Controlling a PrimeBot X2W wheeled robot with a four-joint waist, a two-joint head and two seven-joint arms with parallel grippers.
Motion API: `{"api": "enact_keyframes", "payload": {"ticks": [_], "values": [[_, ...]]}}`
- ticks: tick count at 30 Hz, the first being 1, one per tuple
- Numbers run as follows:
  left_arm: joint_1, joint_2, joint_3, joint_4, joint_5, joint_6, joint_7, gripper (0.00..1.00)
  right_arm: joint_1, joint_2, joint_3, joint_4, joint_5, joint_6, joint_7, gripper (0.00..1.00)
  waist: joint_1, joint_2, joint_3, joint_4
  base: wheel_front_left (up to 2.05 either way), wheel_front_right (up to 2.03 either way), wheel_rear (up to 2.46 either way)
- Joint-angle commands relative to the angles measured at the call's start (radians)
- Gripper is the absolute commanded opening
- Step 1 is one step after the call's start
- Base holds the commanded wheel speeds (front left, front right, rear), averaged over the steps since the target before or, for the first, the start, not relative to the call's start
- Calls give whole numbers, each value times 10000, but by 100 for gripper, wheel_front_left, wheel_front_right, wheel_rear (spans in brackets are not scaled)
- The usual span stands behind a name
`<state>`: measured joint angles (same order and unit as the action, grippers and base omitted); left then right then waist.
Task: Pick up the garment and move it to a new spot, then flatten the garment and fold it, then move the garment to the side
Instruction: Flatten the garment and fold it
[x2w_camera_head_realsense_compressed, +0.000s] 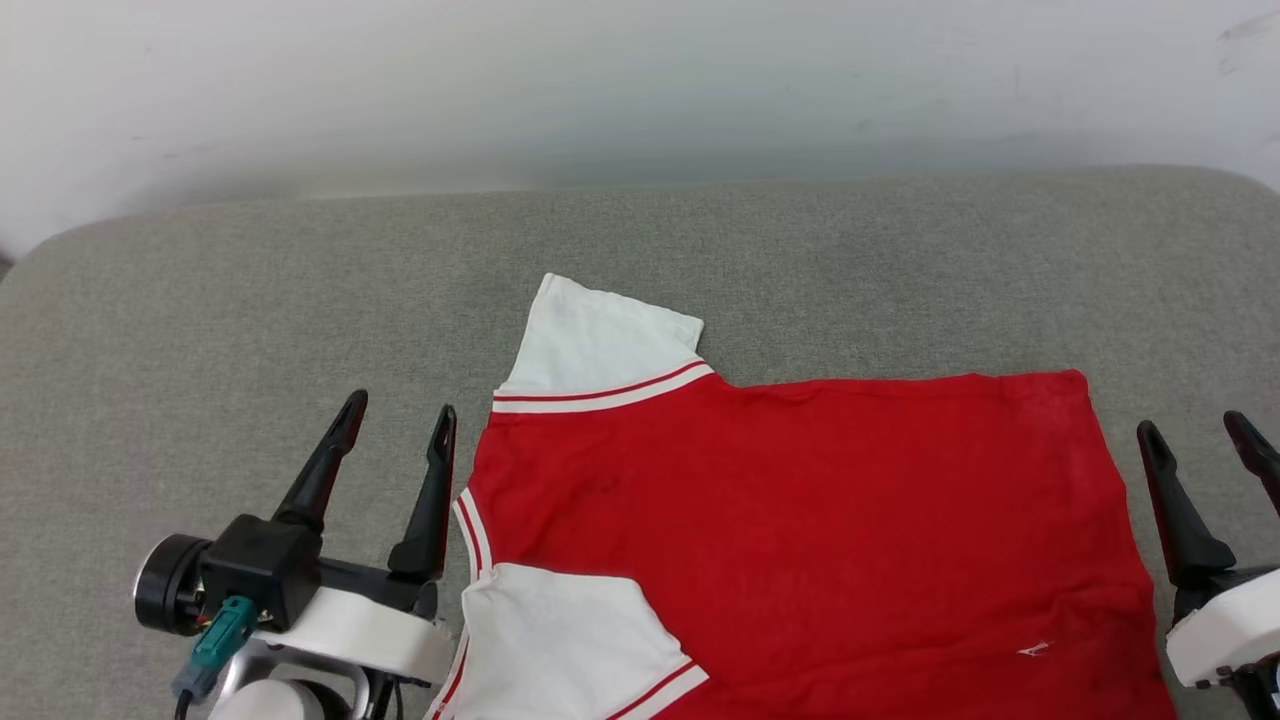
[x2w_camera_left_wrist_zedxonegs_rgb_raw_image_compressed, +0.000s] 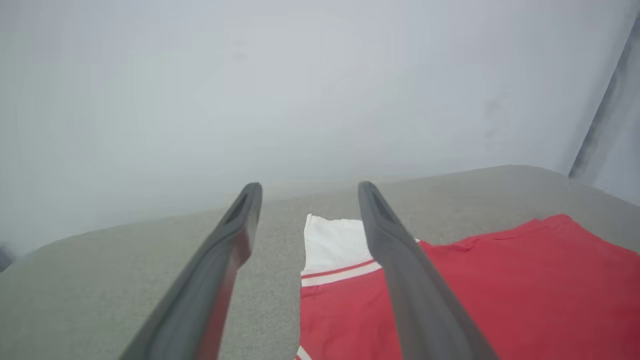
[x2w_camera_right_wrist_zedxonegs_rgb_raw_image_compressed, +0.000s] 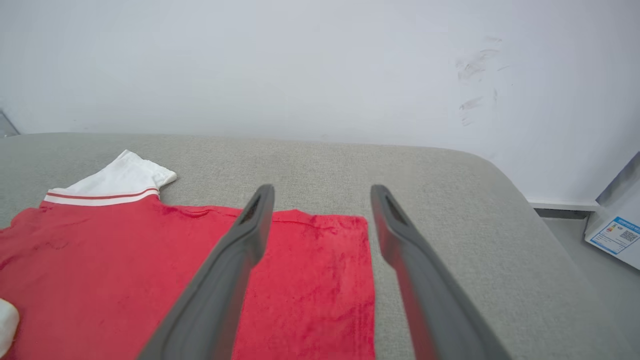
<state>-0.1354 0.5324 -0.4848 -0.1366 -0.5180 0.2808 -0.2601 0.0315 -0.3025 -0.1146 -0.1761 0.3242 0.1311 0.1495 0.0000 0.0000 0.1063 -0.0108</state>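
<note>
The grey cloth-covered surface (x2w_camera_head_realsense_compressed: 250, 300) carries the red garment (x2w_camera_head_realsense_compressed: 800, 520), spread flat.

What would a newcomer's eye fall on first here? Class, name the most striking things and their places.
The red garment with white sleeves stands out first, spread flat across the middle and right of the grey padded surface. Then the two dark open claws flanking it: the left claw beside its collar end, the right claw beside its hem, neither holding cloth.
</note>
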Motion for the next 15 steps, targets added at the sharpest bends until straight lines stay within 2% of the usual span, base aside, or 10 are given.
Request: {"api": "enact_keyframes", "payload": {"ticks": [1,4,9,12,15], "values": [[62,-255,226,-53,175,-85,-61,100,-41,140,28,-67,-91,-7,-367,100,0,0,61,-35,0,0,0],[155,-541,477,19,369,-281,-55,100,-56,303,75,-82,-57,-6,-760,100,0,0,133,-81,0,0,0],[-132,-1066,999,402,612,-995,-57,100,-250,518,281,26,-190,-7,-1250,100,0,0,446,-344,0,0,0],[-547,-1009,1068,909,618,-1481,-47,100,-453,554,380,122,-220,-7,-1438,100,0,0,749,-591,0,0,0],[-1411,-648,997,1374,650,-1984,341,100,-592,524,469,217,-287,-6,-1617,100,0,0,1208,-876,0,0,0]]}}
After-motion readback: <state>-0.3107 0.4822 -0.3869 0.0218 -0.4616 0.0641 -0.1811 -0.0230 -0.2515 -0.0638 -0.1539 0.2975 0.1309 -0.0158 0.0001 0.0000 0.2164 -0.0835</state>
